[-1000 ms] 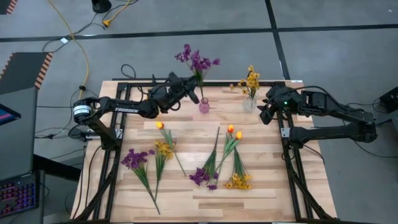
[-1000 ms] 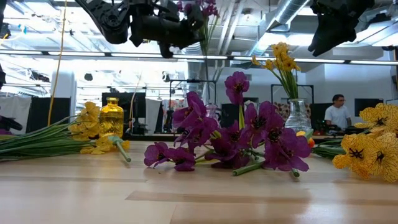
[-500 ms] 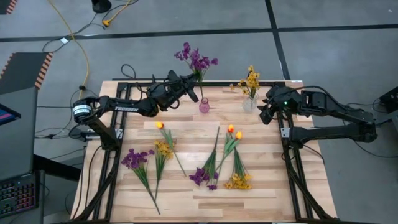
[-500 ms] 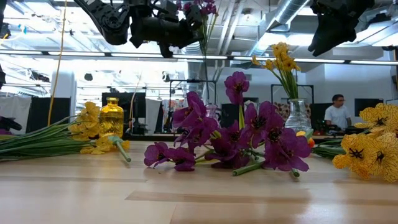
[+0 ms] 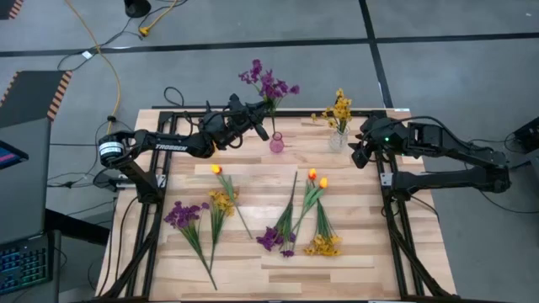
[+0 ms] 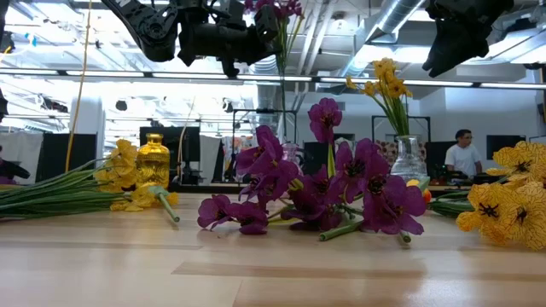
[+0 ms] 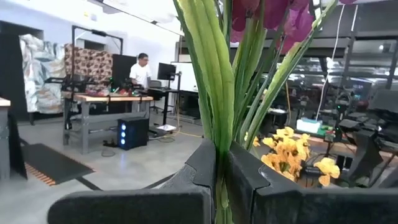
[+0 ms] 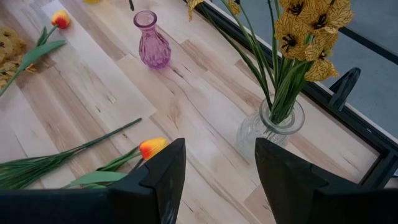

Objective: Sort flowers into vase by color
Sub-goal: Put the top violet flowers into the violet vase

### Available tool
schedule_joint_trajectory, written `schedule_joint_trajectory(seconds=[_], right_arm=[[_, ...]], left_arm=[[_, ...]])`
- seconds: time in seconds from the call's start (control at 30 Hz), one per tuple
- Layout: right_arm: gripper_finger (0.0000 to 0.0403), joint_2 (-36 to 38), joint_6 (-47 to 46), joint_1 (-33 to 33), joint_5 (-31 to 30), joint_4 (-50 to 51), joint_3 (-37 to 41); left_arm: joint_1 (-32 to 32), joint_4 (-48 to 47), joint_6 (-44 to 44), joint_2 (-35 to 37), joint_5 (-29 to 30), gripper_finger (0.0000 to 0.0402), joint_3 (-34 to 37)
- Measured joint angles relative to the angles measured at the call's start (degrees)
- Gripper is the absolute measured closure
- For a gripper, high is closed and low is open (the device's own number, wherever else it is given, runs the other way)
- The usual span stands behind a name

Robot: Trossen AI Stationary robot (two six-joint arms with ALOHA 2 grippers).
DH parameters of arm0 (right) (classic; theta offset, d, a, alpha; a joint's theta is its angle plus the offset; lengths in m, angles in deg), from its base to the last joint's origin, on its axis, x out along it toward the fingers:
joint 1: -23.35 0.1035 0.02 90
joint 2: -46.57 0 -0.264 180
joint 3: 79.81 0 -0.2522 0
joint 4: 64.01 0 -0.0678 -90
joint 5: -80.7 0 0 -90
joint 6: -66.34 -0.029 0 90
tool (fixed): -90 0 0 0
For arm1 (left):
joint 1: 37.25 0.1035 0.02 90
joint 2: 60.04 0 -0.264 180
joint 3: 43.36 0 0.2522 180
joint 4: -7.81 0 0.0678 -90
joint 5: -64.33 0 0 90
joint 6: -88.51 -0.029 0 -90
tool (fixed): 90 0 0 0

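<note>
Purple sprig (image 5: 268,84) is clamped in the left gripper (image 5: 255,124) in the high view; the pink vase (image 5: 276,142) lies at about half past five from it, very near. Low view: stem hangs upright. Left wrist view: fingers pinch the stems. Right gripper (image 8: 214,180) waits apart beside the clear vase (image 8: 271,127).

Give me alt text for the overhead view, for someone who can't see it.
Seen from above, the left gripper, jaws shut, holds a purple sprig over the pink vase at the wooden table's far edge. The right gripper waits open beside a clear vase of yellow flowers; more sprigs lie nearer.
</note>
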Motion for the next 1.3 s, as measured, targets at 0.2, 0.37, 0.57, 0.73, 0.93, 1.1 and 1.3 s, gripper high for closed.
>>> schedule_joint_trajectory(seconds=[0.2,0.37,0.57,0.73,0.93,1.1,1.3], right_arm=[[0.0185,0.00,0.00,0.02,0.00,0.00,0.00],[0.0185,0.00,0.00,0.00,0.00,-0.01,0.00],[0.0185,0.02,0.00,0.02,0.02,-0.02,0.00],[0.0185,0.01,0.00,0.01,0.02,-0.02,0.00],[0.0185,0.00,0.00,0.00,0.02,-0.02,0.00],[0.0184,0.00,0.00,0.00,0.02,-0.02,0.00],[0.0184,0.00,0.00,0.00,0.02,-0.02,0.00]], left_arm=[[0.02,0.00,0.07,0.00,0.02,0.0397,0.00],[0.01,0.00,0.00,0.00,-1.43,0.0397,0.00],[0.02,0.00,-2.34,0.00,-2.99,0.0397,0.00],[0.02,1.25,-2.71,0.00,-3.02,0.0397,0.00],[0.02,1.27,-2.77,-0.02,-3.04,0.0397,0.00],[0.01,1.11,-3.13,-0.02,-4.97,0.0397,0.00],[0.00,2.13,-3.20,-1.20,-6.00,0.0397,0.00]])
